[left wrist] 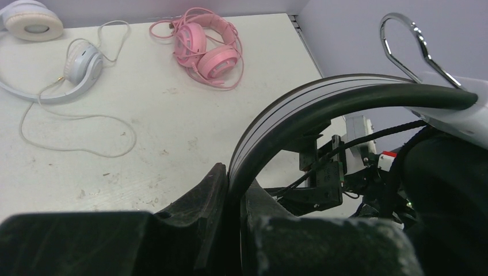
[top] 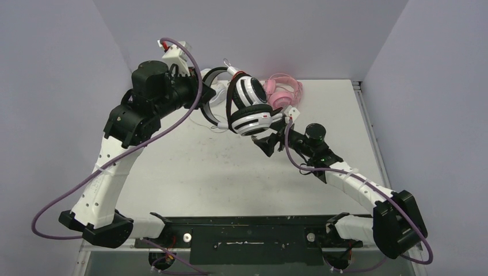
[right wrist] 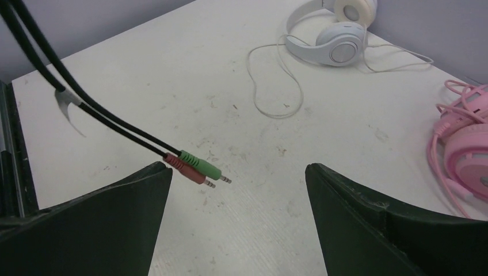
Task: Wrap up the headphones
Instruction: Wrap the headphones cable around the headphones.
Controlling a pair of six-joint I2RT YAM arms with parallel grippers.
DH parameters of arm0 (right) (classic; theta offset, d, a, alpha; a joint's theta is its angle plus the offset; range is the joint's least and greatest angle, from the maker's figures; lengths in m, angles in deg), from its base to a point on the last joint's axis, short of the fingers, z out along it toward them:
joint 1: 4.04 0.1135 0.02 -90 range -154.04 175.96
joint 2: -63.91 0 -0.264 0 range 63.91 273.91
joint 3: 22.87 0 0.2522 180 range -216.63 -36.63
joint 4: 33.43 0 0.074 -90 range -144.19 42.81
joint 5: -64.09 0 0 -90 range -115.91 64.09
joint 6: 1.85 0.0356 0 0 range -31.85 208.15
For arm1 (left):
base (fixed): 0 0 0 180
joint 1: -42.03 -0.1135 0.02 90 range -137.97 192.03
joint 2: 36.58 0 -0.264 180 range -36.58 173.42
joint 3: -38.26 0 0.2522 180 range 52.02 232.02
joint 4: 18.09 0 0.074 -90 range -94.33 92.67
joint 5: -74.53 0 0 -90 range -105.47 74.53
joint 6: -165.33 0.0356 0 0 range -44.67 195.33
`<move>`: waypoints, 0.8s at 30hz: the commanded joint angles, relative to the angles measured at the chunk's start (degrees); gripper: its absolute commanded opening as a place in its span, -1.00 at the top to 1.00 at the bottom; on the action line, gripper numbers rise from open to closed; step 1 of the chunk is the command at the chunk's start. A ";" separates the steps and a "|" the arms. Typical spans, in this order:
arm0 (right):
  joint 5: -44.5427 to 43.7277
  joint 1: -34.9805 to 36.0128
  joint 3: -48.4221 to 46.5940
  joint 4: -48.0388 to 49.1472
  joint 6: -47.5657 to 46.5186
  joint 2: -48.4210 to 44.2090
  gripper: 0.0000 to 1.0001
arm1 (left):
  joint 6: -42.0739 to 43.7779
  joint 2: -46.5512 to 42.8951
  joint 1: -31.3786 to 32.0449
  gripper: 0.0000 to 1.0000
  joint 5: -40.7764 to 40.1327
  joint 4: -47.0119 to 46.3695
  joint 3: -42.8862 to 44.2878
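My left gripper is shut on the black headband of the black-and-white headphones and holds them in the air above the table's far half. Their thin black twin cable hangs down and ends in a green and a red plug. The plugs hang just inside the left finger of my right gripper, which is open and wide, touching nothing. That gripper sits just below the raised earcups. The white headphones and the pink headphones lie on the table.
The white headset's thin cord lies in loose loops on the white table. The pink headset's cable is bundled around it. Grey walls close the table's left, back and right sides.
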 commanded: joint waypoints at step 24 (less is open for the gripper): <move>2.86 6.12 -6.72 4.92 -7.16 2.22 0.08 | -4.81 -0.34 -0.23 1.00 2.73 -6.13 4.58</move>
